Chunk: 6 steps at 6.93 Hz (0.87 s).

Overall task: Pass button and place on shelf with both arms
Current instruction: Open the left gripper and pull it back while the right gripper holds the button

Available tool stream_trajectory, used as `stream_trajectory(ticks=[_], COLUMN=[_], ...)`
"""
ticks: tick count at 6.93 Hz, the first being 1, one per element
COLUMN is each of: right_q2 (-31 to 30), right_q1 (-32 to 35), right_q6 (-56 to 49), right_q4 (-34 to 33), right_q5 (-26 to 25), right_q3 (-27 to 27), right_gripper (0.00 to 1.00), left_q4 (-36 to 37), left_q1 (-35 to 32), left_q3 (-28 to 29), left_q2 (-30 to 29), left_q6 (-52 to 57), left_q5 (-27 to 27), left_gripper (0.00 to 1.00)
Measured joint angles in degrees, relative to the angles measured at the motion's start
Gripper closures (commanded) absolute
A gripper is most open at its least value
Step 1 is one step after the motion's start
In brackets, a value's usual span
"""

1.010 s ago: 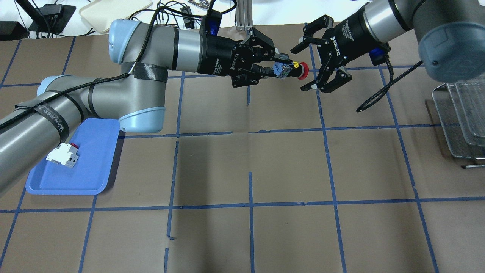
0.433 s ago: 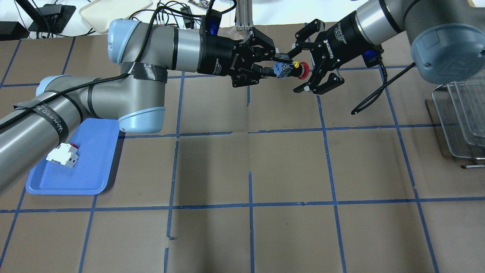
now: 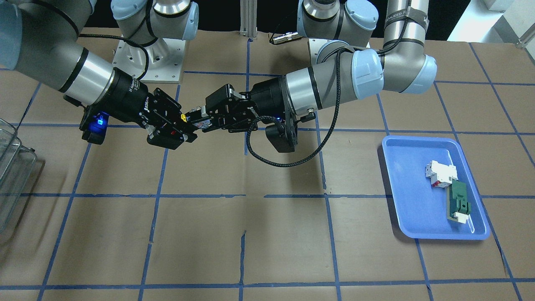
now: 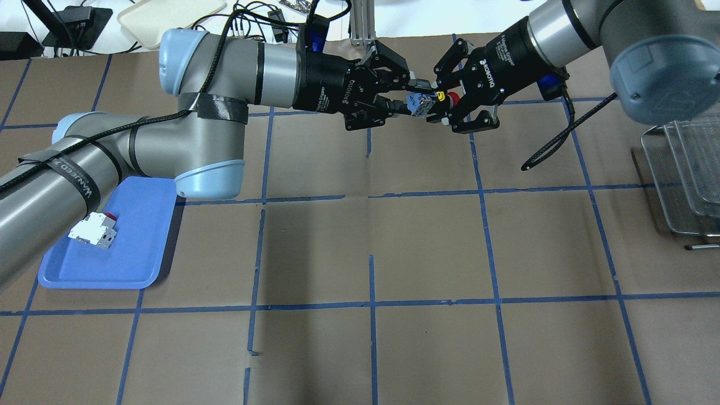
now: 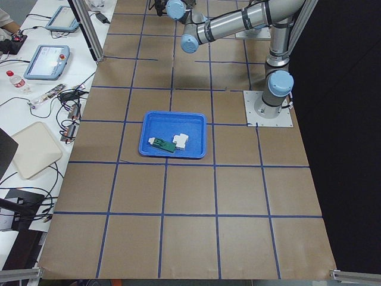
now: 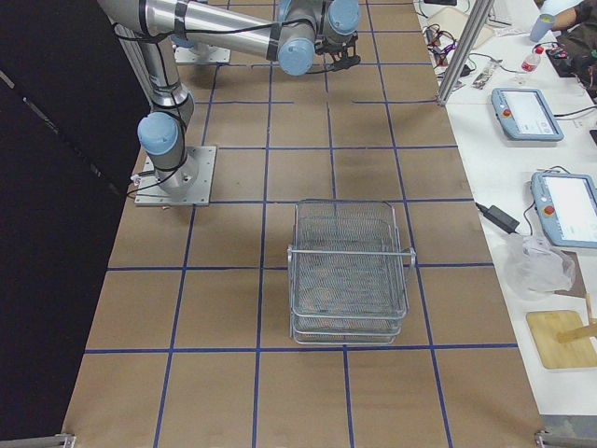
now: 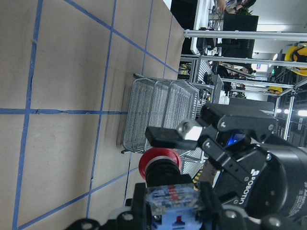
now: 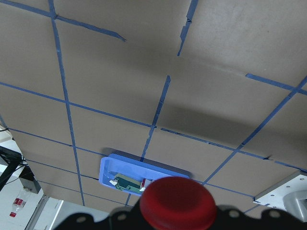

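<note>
The left pincer (image 4: pixel 416 100) grips the button (image 4: pixel 430 102). The right pincer (image 4: pixel 444 102) hugs its red cap (image 4: pixel 451 100); I cannot tell how tight. Squeeze firm before left lets go.

The button (image 4: pixel 423 103), with a round red cap, a stubby grey-black body and a small yellow part, is held lying level in the air above the far side of the table (image 4: pixel 427 242). Its body is clamped by the left end effector (image 4: pixel 417 97), and its cap is gripped between the fingers of the right end effector (image 4: pixel 447 104). The shelf (image 6: pixel 350 271), a silver wire-mesh rack of stacked tiers, is stood upright at the table's right end, well apart from the button.
</note>
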Motion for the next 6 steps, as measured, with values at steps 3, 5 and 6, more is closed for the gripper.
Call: stream_trajectory(ticks=[3,5,6], right_q2=[-0.06,0.03,0.15], right_q1=[-0.18,-0.44,-1.07], right_q6=[-0.48,-1.43,-3.69], right_q4=[0.1,0.05,0.05], right_q5=[0.28,0.29,0.06], right_q3=[-0.08,-0.15,-0.17], right_gripper=[1.0,1.0,1.0], left_q4=[-0.08,-0.11,-0.46], left_q1=[0.05,0.37,1.03], left_q3=[0.24,0.5,0.87], left_q2=[-0.07,-0.1,0.08], left_q6=[-0.8,-1.75,-2.71], left_q5=[-0.08,-0.04,0.35], left_gripper=[0.0,0.0,0.0])
